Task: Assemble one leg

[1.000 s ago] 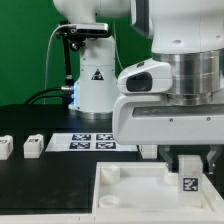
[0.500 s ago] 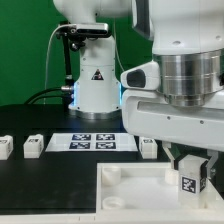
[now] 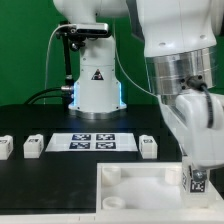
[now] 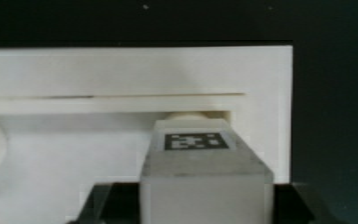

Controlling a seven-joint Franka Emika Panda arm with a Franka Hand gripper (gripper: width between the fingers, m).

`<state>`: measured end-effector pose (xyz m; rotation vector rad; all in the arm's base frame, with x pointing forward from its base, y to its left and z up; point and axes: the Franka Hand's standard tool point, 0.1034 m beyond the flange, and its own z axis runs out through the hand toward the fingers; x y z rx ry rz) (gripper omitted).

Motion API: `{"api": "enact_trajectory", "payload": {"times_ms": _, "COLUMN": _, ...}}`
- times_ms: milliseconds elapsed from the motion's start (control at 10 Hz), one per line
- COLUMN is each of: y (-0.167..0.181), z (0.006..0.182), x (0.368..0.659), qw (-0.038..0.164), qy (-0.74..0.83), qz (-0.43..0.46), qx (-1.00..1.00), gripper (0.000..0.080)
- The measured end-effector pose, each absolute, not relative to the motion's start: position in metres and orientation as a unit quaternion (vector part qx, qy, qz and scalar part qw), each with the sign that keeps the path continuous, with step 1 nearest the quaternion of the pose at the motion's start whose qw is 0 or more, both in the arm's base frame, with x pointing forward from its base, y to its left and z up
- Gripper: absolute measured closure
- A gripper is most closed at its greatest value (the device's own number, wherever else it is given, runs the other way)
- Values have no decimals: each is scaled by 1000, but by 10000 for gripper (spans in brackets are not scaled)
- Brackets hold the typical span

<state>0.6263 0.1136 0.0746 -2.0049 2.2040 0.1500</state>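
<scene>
My gripper is shut on a leg, a small white block with a black-and-white tag. It holds the leg low over the right side of the large flat white square part. The wrist is tilted. In the wrist view the leg sits between the dark fingers of the gripper, with the flat white part behind it. Three more legs stand on the black table: two at the exterior view's left and one nearer the middle.
The marker board lies on the table behind the flat part. The robot's white base stands behind it, before a green backdrop. A round corner socket shows on the flat part's near-left corner.
The arm has swung and tilted, so the wrist now leans toward the exterior view's right. The leg stays gripped and has shifted slightly right over the flat part.
</scene>
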Motion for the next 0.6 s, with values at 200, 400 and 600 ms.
{"api": "enact_trajectory", "payload": {"times_ms": 200, "y": 115, "z": 75, "x": 626, "qw": 80, "qy": 788, "qz": 61, "qx": -607, "gripper": 431}}
{"api": "enact_trajectory", "payload": {"times_ms": 400, "y": 116, "z": 74, "x": 626, "qw": 80, "qy": 780, "qz": 61, "qx": -617, "gripper": 293}}
{"api": "enact_trajectory", "payload": {"times_ms": 600, "y": 118, "z": 73, "x": 624, "qw": 83, "qy": 725, "qz": 54, "qx": -681, "gripper": 196}}
